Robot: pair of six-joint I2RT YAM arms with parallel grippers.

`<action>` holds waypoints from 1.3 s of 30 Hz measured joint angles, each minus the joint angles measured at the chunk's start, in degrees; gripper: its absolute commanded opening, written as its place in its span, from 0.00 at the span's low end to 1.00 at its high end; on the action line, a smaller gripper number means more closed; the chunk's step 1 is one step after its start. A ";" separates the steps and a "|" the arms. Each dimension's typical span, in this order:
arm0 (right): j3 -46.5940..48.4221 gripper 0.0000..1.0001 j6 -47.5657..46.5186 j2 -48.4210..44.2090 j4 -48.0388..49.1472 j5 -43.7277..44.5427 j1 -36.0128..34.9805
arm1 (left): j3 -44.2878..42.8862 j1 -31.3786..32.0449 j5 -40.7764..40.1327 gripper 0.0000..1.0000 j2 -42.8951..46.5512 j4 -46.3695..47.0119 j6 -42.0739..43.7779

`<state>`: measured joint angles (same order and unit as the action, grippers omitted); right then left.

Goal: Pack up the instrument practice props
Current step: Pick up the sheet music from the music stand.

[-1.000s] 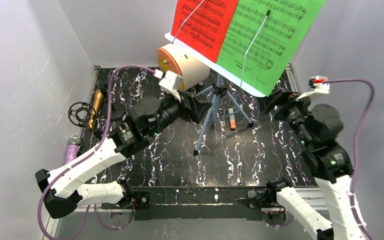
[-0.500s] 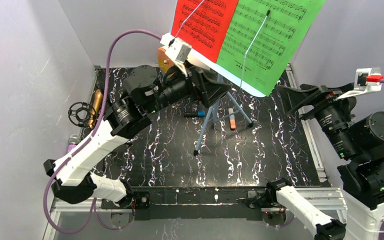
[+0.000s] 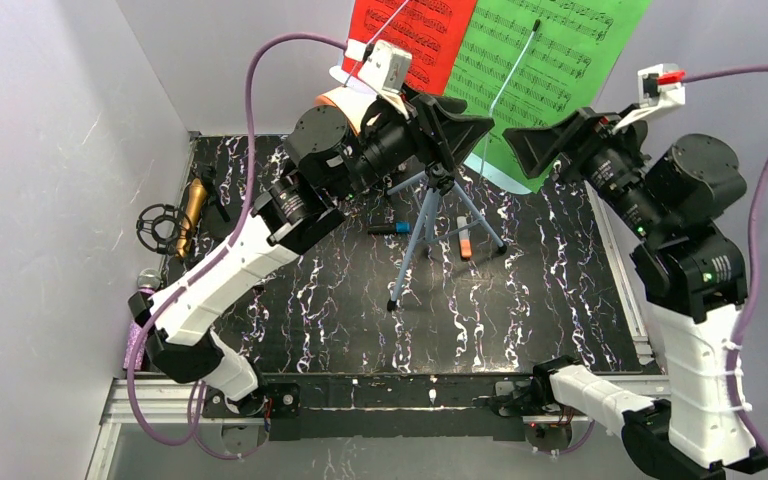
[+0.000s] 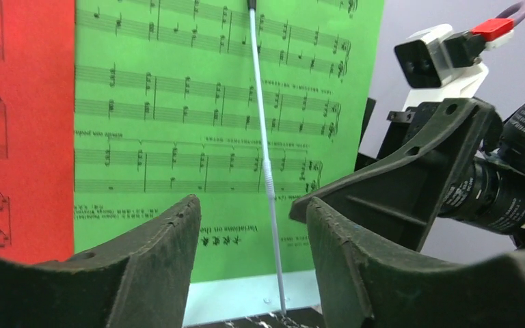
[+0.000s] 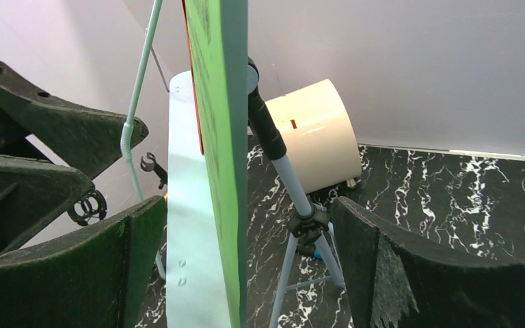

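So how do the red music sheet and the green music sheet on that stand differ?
The red music sheet sits on the left of the pale-blue perforated stand, the green music sheet on the right. The green sheet's edge stands between the right gripper's open fingers; the red sheet lies beyond it. Both carry printed notes and rest on that stand.

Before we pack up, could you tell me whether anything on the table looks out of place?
Yes: an orange stick and a blue stick, both pen-like, lie loose on the mat beside the sheet-music tripod; neither looks like a music prop.
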<state>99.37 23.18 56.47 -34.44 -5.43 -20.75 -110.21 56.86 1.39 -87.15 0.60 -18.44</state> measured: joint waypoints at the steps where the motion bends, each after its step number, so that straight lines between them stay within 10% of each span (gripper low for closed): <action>1: 0.20 0.98 0.07 0.70 0.52 -0.39 0.00 | -0.13 0.00 -0.59 0.52 -0.37 0.90 0.28; 16: 0.28 0.98 -1.01 2.38 6.29 1.09 0.00 | -9.03 0.00 -3.61 0.45 -10.05 6.69 4.33; 30: -2.64 0.95 -2.19 2.14 9.99 3.61 0.00 | -11.26 1.07 -2.95 0.02 -11.87 7.96 7.43; 39: -2.86 0.81 -2.60 1.11 10.01 7.72 0.00 | -6.56 1.16 -2.03 0.00 -10.86 14.56 7.96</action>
<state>96.51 20.58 57.58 -24.43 2.28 -20.75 -116.77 58.02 -0.64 -98.02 15.16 -10.48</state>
